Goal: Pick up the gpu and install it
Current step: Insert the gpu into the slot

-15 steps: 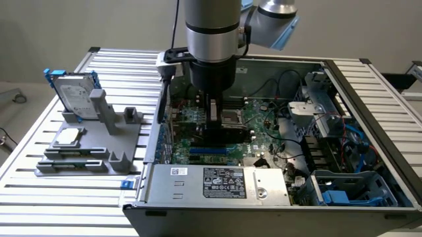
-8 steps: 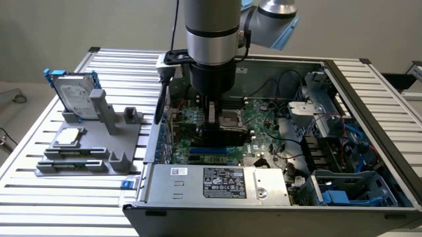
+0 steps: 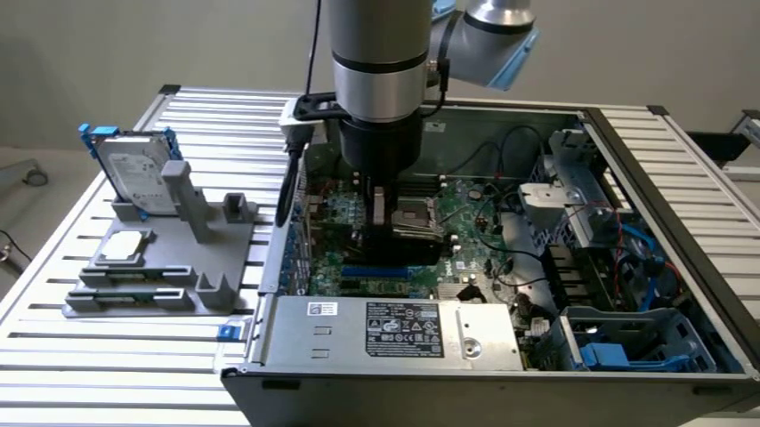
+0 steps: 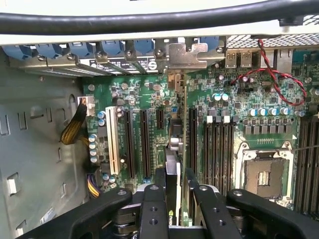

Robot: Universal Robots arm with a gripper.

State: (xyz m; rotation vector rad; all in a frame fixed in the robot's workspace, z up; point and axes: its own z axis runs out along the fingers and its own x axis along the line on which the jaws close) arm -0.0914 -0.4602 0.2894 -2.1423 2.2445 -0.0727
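The gpu [image 4: 174, 144] shows edge-on in the wrist view, standing upright over the green motherboard [image 4: 139, 94] among the long black expansion slots. Its silver end bracket [image 4: 187, 56] sits against the case's rear slot row. My gripper [image 4: 174, 175] is shut on the gpu, one black finger [image 4: 154, 199] on each side of the card. In the exterior view the gripper [image 3: 398, 227] reaches down inside the open computer case [image 3: 665, 205], low over the motherboard beside the processor socket [image 3: 418, 218].
A grey fixture [image 3: 166, 285] on the slatted table holds a silver hard drive with a blue frame [image 3: 133, 173] and a small square processor chip [image 3: 125, 247]. The power supply [image 3: 392, 329] fills the case's near side. A red-black wire [image 4: 271, 74] loops near the empty processor socket [image 4: 264, 177].
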